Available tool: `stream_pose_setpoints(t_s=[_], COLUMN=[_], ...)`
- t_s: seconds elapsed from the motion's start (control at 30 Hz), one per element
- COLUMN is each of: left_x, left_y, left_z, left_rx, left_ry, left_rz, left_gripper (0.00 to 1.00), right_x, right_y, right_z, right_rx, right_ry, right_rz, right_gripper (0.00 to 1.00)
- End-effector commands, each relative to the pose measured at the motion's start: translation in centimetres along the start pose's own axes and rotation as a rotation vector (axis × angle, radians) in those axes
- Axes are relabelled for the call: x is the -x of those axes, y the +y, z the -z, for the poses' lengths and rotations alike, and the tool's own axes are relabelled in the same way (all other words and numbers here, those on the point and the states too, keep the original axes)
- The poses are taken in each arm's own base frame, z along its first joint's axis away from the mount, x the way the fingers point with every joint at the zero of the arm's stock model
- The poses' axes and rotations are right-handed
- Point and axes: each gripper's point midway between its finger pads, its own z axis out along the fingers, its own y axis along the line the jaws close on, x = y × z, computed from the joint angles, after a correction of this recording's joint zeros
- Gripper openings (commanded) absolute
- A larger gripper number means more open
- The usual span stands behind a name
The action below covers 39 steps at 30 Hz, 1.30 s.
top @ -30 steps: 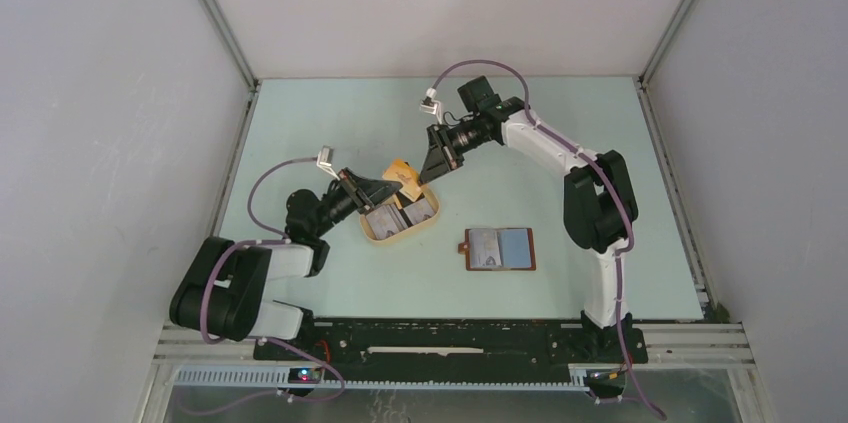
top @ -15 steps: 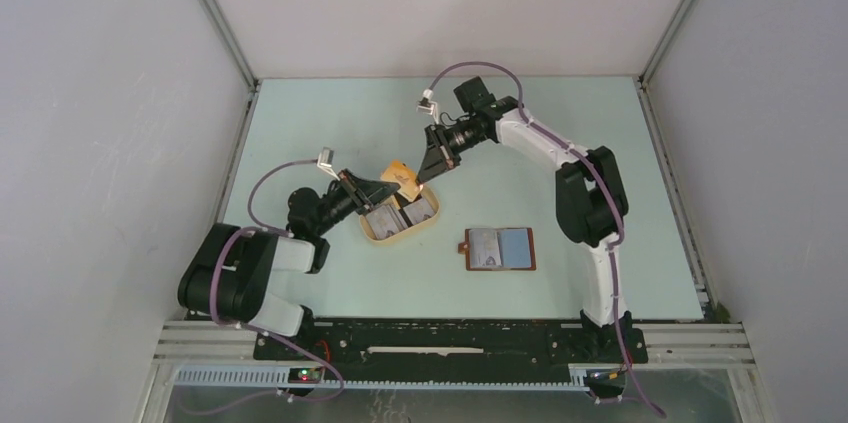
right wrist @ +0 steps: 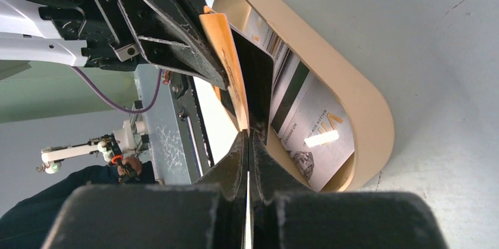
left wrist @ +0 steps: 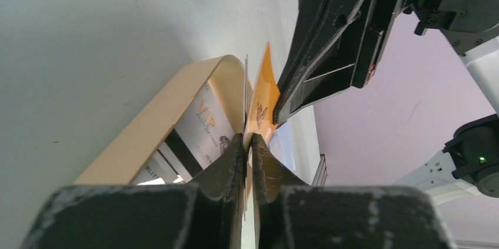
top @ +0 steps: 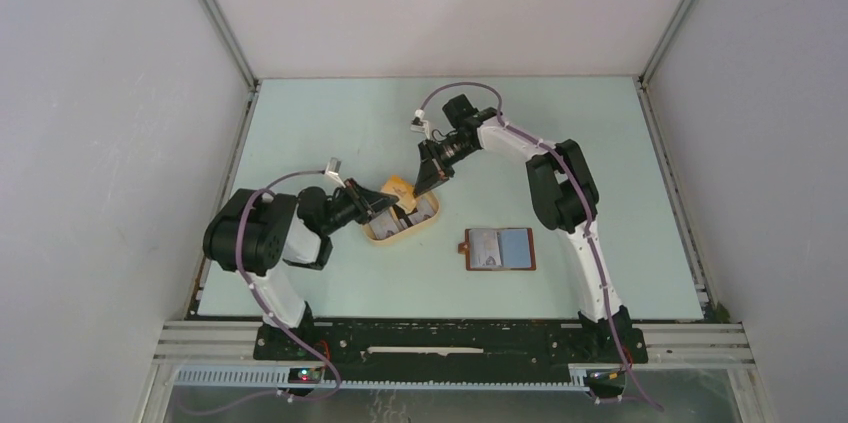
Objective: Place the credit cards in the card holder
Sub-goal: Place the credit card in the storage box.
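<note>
Two claws clamp one orange card (left wrist: 262, 96), standing on edge above the oval tray (right wrist: 353, 96): left claw (left wrist: 248, 138) from its left, right claw (right wrist: 248, 134) from its right. The card holder (top: 499, 249) lies open, well apart rightward, bare bench (top: 330, 123) around.

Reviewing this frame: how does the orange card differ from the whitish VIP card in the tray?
The orange card stands on edge over the tray; the whitish VIP card lies inside it. The orange card is pinched by the left pincer and the right pincer, both shut; the whitish VIP card is untouched. Shared: both are thin rectangles, and neither is in the open card holder.
</note>
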Motion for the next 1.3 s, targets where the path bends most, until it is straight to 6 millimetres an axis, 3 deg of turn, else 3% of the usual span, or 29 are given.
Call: stream_pose_setpoints(t_s=[0.0, 0.23, 0.43, 0.63, 0.83, 1.0, 1.27], left_x=[0.8, 1.2, 2.2, 2.4, 2.2, 2.9, 4.6], left_y=[-0.3, 0.8, -0.3, 0.8, 1.5, 0.9, -4.4], left_z=[-0.7, -0.3, 0.6, 2.2, 2.9, 4.5, 8.3], left_rx=[-0.044, 0.007, 0.048, 0.203, 0.275, 0.334, 0.292], left_ry=[-0.005, -0.025, -0.06, -0.049, -0.024, -0.059, -0.224], left_rz=[-0.077, -0.062, -0.113, -0.185, -0.206, -0.267, -0.393], left_gripper=[0.14, 0.31, 0.42, 0.48, 0.48, 0.48, 0.64], right_x=[0.9, 0.9, 1.8, 2.2, 1.2, -0.3, -6.2], right_y=[0.2, 0.3, 2.5, 4.2, 5.1, 6.9, 10.6], right_z=[-0.2, 0.1, 2.8, 5.8, 6.4, 8.2, 11.5], right_rx=[0.006, 0.028, 0.047, 0.034, 0.023, 0.026, 0.135], right_ry=[-0.008, -0.01, -0.057, -0.109, -0.11, -0.124, -0.162], right_rz=[0.051, 0.051, 0.106, 0.151, 0.172, 0.212, 0.264], right_gripper=[0.0, 0.0, 0.0, 0.0, 0.0, 0.0, 0.0])
